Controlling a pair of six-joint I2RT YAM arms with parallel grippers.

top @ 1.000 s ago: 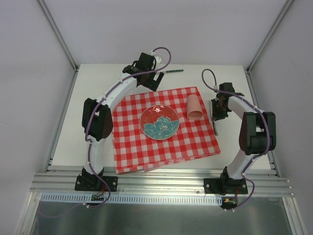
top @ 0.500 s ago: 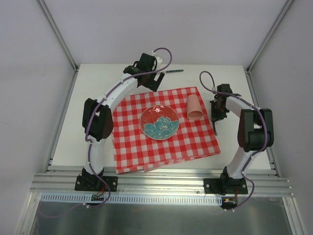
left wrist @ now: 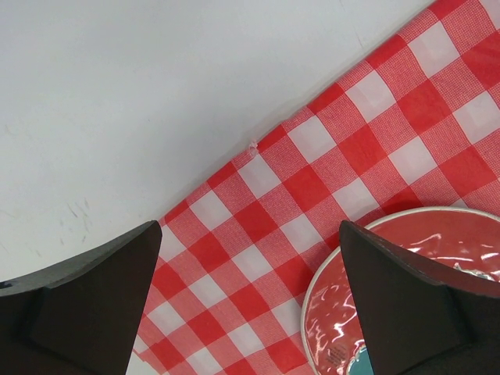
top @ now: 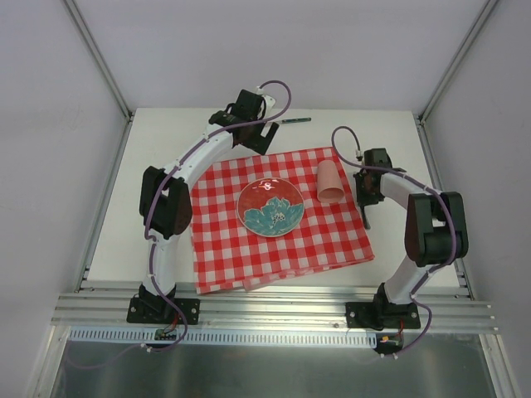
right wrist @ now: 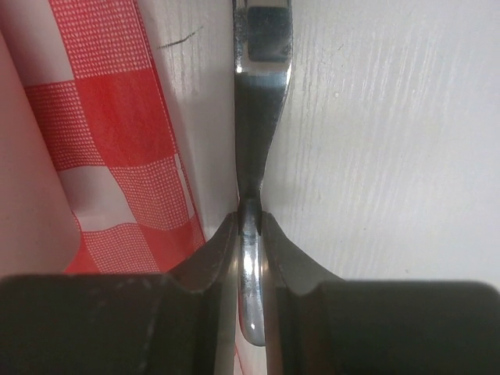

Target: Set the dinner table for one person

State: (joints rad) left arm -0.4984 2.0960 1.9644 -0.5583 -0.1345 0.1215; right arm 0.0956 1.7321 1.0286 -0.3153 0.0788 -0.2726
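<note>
The off-white dinner table (top: 166,149) carries a red-and-white checked cloth (top: 249,249). On the cloth sit a red plate with a teal flower (top: 270,206) and a pink cup (top: 330,182). My right gripper (top: 366,197) is just off the cloth's right edge, shut on a thin shiny metal utensil (top: 365,217). In the right wrist view the utensil (right wrist: 262,94) runs straight out from between the fingers of the right gripper (right wrist: 250,226), above bare table (right wrist: 391,117); I cannot tell which kind of cutlery it is. My left gripper (left wrist: 248,234) hangs open over the cloth (left wrist: 312,172), by the plate's rim (left wrist: 406,273).
A slim dark pen-like object (top: 294,120) lies on the table beyond the cloth's far edge. Aluminium rails (top: 274,307) run along the near edge, and grey walls close in the sides and back. The cup's side (right wrist: 23,195) shows left of the utensil.
The right arm has lowered its gripper slightly and turned it a little, the utensil staying at the cloth's right edge. The left arm has not moved.
</note>
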